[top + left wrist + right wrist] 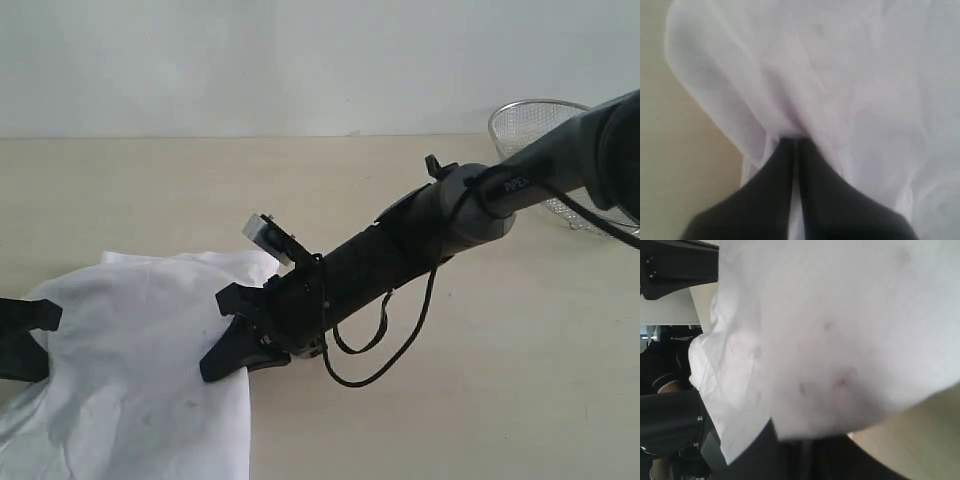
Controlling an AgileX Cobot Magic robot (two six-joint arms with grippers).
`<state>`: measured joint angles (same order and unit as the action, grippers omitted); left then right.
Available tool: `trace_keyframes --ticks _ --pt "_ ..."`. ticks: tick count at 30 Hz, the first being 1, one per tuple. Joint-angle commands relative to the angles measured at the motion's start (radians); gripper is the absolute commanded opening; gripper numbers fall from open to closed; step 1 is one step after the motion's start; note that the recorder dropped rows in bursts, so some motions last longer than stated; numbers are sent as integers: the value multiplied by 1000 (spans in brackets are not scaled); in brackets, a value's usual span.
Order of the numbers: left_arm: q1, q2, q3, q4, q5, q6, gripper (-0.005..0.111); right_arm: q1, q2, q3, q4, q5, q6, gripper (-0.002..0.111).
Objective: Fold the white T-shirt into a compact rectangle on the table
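White T-shirt: rumpled on the table, well apart from the wire-mesh basket. We judge it soft, light, limp (apt to sag); take hems. Left gripper and right gripper pinch its cloth, jaws closed.

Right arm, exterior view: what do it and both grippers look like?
The right arm has a grey upper tube with small white lettering, a grey joint and a black forearm. A thin black cable loops under it, and a small silver-faced camera sits on the wrist. The right gripper is black with flat, tapering fingers; the left gripper is black too.
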<state>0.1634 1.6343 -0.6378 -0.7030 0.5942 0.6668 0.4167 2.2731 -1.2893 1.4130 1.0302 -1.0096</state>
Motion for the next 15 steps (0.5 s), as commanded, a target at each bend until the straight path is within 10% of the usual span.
trace_keyframes --ticks 1,15 --pt "5 1 -43 -14 86 -10 4 2 7 -57 -115 -41 126 0" --pt "5 -203 -257 -41 158 -38 4 -10 74 -437 -203 -35 410 0"
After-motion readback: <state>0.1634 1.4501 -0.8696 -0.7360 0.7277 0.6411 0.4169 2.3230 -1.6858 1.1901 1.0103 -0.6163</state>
